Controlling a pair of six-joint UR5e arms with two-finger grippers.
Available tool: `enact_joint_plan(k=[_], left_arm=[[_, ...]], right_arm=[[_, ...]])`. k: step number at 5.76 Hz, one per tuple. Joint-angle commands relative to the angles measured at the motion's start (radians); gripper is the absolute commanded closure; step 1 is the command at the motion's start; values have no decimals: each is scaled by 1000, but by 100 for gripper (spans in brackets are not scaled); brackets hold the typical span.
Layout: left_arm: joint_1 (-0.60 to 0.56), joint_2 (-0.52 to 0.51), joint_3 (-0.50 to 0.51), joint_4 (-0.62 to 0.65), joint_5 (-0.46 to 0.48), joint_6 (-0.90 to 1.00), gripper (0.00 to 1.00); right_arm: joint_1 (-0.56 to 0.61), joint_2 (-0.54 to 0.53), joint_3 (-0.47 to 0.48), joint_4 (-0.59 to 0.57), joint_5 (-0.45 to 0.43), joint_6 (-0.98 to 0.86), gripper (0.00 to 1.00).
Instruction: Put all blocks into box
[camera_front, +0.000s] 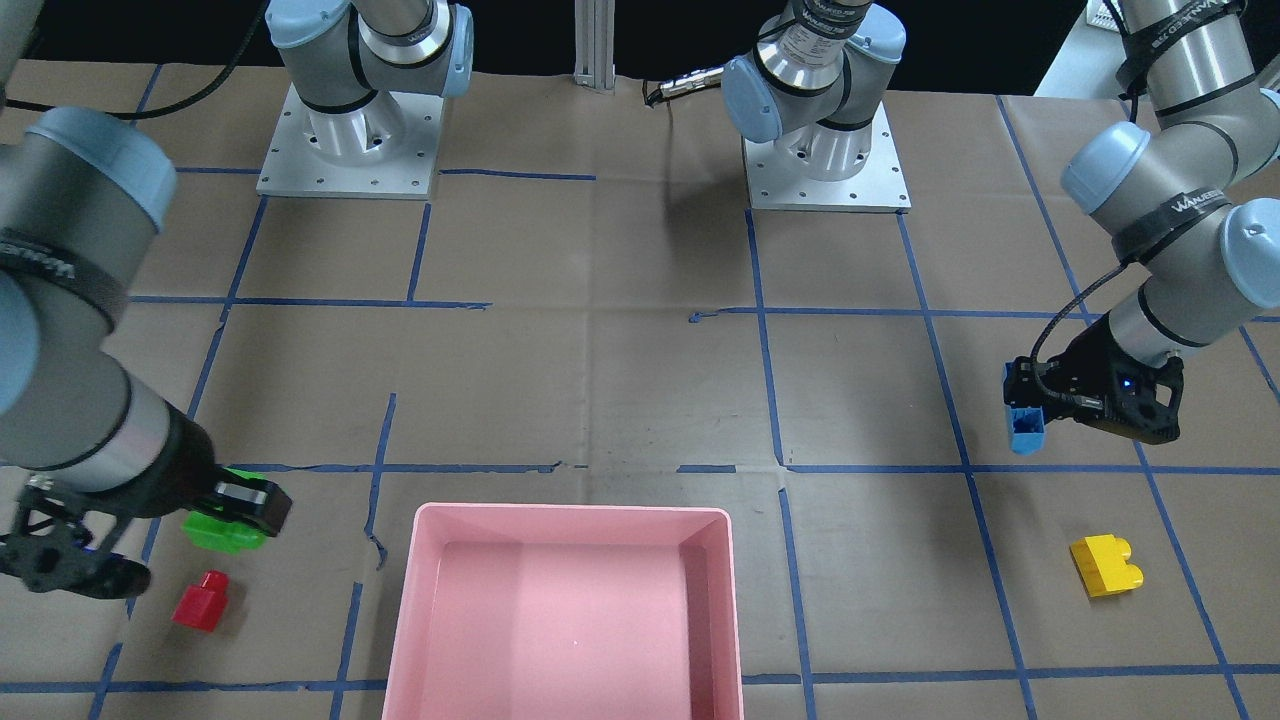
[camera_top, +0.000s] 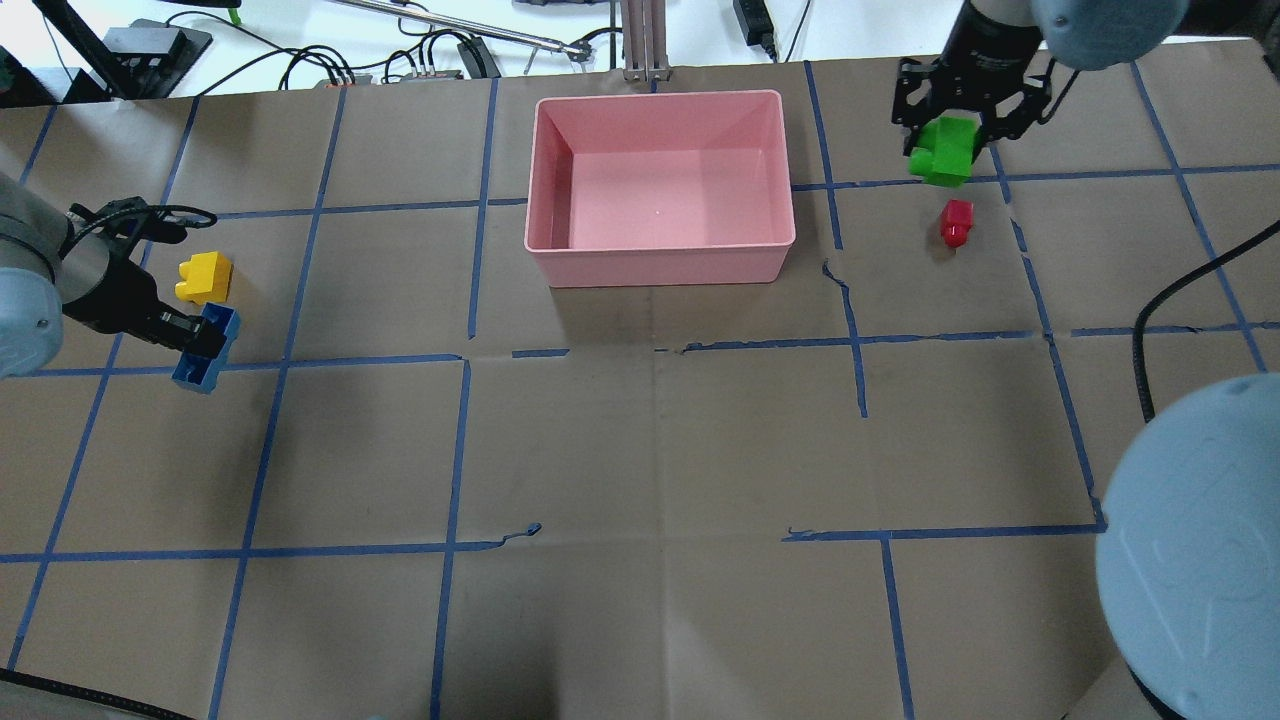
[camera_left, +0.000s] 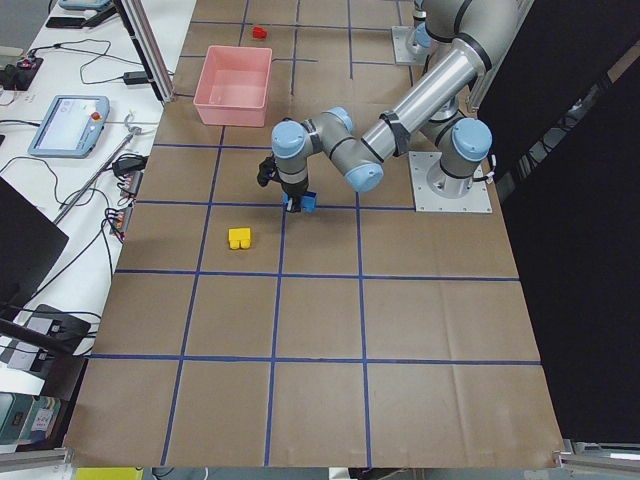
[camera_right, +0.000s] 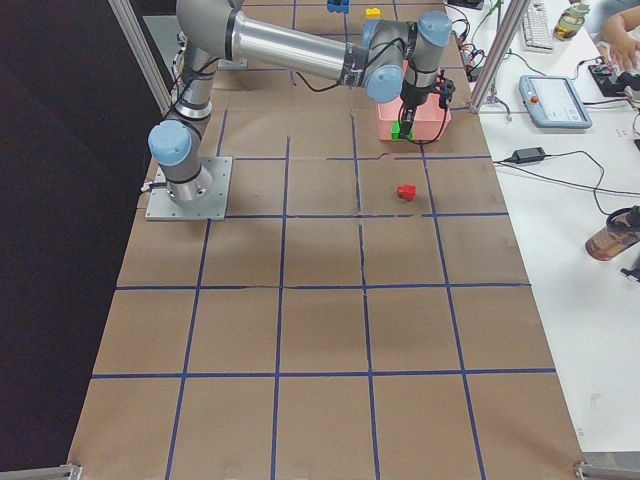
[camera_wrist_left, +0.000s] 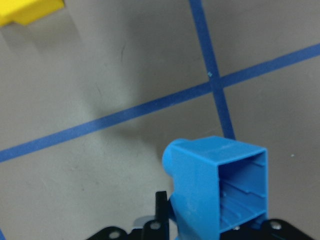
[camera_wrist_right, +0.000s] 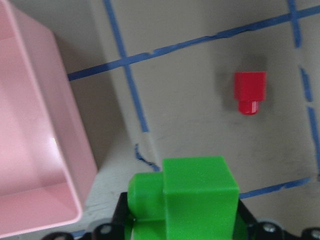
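The pink box (camera_top: 660, 260) stands at the table's far middle; nothing lies in it. My right gripper (camera_top: 945, 150) is shut on the green block (camera_top: 943, 151) and holds it above the table, right of the box; it also shows in the right wrist view (camera_wrist_right: 192, 202). The red block (camera_top: 956, 222) lies on the table just beside it. My left gripper (camera_top: 200, 345) is shut on the blue block (camera_top: 205, 350), lifted off the table at the far left; it also shows in the left wrist view (camera_wrist_left: 217, 192). The yellow block (camera_top: 205, 277) lies on the table next to it.
Brown paper with blue tape lines covers the table (camera_top: 640, 450). The two arm bases (camera_front: 350, 140) stand at the robot's side. Cables and devices (camera_top: 420, 60) lie beyond the far edge, behind the box.
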Motion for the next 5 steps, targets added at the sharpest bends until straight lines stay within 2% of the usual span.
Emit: enact_joint_plan(k=[1, 2, 4, 5], left_arm=[[-224, -50, 202, -89, -27, -395, 100], [-330, -125, 308, -89, -30, -581, 100], [-528, -277, 497, -75, -36, -945, 100], [-600, -334, 530, -25, -42, -1066, 100]], right_arm=[[97, 71, -54, -11, 11, 78, 61], [71, 72, -57, -14, 4, -21, 61], [-59, 72, -57, -13, 11, -220, 61], [-61, 72, -57, -13, 11, -222, 61]])
